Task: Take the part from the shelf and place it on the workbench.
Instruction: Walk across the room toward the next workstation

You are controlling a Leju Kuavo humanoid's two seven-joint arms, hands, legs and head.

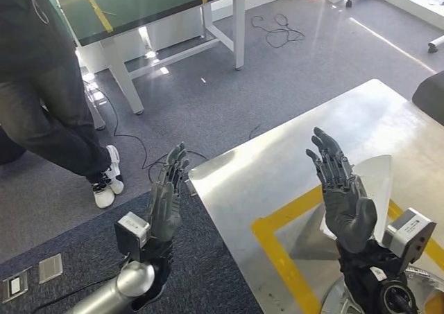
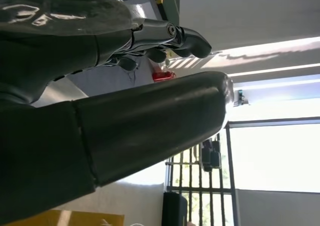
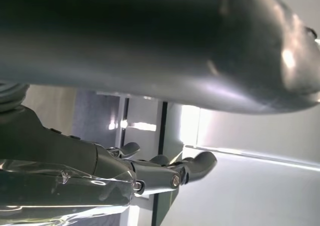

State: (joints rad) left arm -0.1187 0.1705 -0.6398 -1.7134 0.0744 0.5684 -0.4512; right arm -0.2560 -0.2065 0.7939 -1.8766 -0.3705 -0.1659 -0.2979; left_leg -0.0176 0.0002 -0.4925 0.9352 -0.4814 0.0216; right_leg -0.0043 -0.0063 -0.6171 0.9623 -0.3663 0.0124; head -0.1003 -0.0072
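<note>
Silver metal covered the workbench [image 1: 272, 168], which reached from the middle of the head view out toward three o'clock, with yellow tape [image 1: 277, 248] marking a rectangle on its top. Over that tape the right hand [image 1: 340, 193] stood raised, palm turned inward, fingers straight and spread wide, holding nothing. Just behind it, toward two o'clock, lay a pale, flat, wedge-shaped piece [image 1: 378, 179] on the bench top; I could not tell whether this was the part, and I saw no shelf. The left hand [image 1: 166, 196] was raised too, off the bench edge at about seven o'clock, above the grey carpet [image 1: 209, 99], its fingers likewise straight and apart and empty. In the left wrist view that hand [image 2: 113, 116] showed a thick dark thumb and extended fingers [image 2: 188, 41] with a gap between them; the right wrist view gave the same of the right hand [image 3: 151, 61], thumb and fingers [image 3: 196, 163] well apart. A person in dark trousers [image 1: 47, 113] and white shoes [image 1: 107, 182] stood at ten o'clock, beside a green-topped table [image 1: 141, 2] on white legs. Black cables [image 1: 277, 30] lay loose on the carpet near twelve o'clock.
</note>
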